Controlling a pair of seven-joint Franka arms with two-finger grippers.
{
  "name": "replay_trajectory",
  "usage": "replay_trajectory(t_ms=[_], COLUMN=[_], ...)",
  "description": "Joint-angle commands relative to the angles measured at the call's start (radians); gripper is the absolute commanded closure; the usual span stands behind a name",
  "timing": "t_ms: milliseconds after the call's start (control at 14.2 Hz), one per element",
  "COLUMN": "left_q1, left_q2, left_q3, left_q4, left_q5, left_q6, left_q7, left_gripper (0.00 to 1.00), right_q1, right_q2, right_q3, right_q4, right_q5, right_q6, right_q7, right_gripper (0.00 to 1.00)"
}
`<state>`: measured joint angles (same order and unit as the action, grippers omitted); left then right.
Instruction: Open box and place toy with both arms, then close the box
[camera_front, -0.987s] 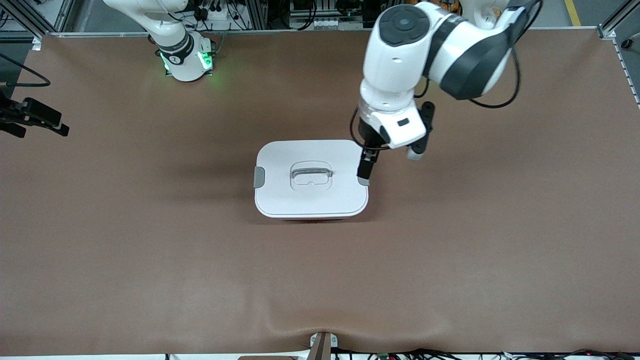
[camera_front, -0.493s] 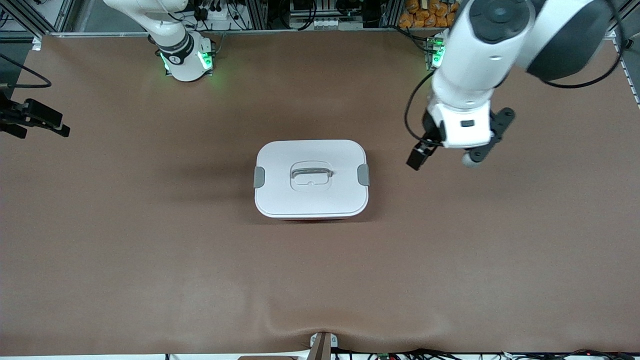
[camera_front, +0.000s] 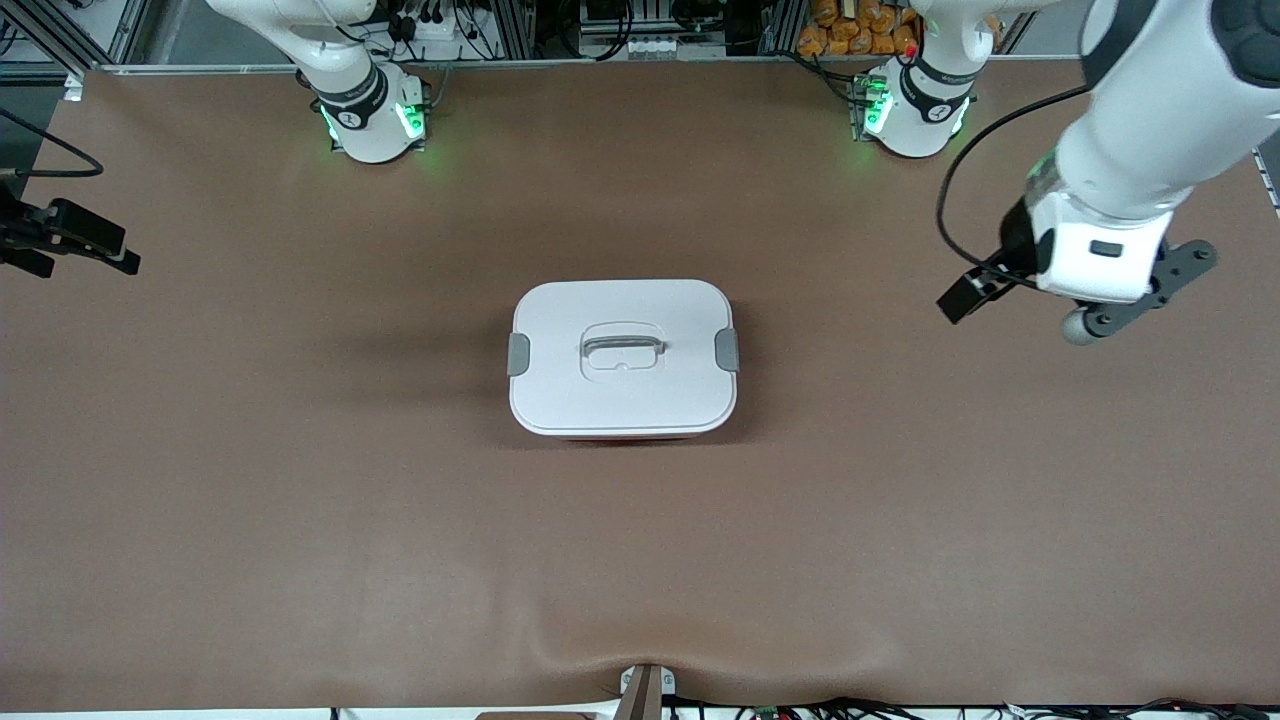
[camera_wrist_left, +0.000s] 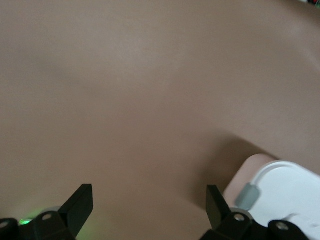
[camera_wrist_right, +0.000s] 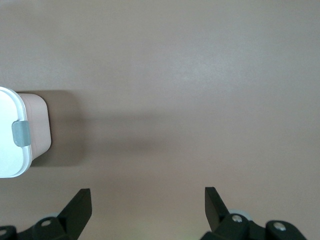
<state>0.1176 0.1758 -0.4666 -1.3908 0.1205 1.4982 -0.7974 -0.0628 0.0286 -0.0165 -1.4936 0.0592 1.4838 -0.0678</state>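
The box stands in the middle of the table with its white lid on, the grey handle lying flat and a grey clip at each end. The pink tub wall shows under the lid in the left wrist view and the right wrist view. My left gripper hangs open and empty over bare table, well off the box toward the left arm's end; its fingers are wide apart. My right gripper is open and empty over bare table at the right arm's end. The toy is out of view.
Brown cloth covers the table. The arm bases stand along the edge farthest from the front camera. My black right gripper juts in at the right arm's end. A small bracket sits at the nearest edge.
My left gripper has drawn away from the box's clip and swung out toward the left arm's end of the table. The box and the right arm have not moved.
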Motion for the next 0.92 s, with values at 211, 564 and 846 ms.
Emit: replay_trajectory(t_ms=[211,564,846], left_q1=[0.080,-0.084,-0.174], left_q2=[-0.061,-0.134,-0.225], left_q3=[0.031,0.287,0.379], left_q4=[-0.027,-0.091,-0.184], left_q5=[-0.022,-0.022,-0.022], left_q6=[-0.026,-0.035,-0.036], left_q7=[0.334,0.559,0.590], left_gripper=[0.00,0.00,0.00], right_q1=[-0.022,-0.017,-0.017], right_q2=[0.011,0.022,0.020], right_q3=[0.010,0.010,0.010], right_q4=[0.027,0.027,0.029], right_q5=[0.002,0.002,0.001], right_q6=[-0.011,-0.010,-0.011], right_q7=[0.005,0.005,0.005], right_gripper=[0.00,0.00,0.00])
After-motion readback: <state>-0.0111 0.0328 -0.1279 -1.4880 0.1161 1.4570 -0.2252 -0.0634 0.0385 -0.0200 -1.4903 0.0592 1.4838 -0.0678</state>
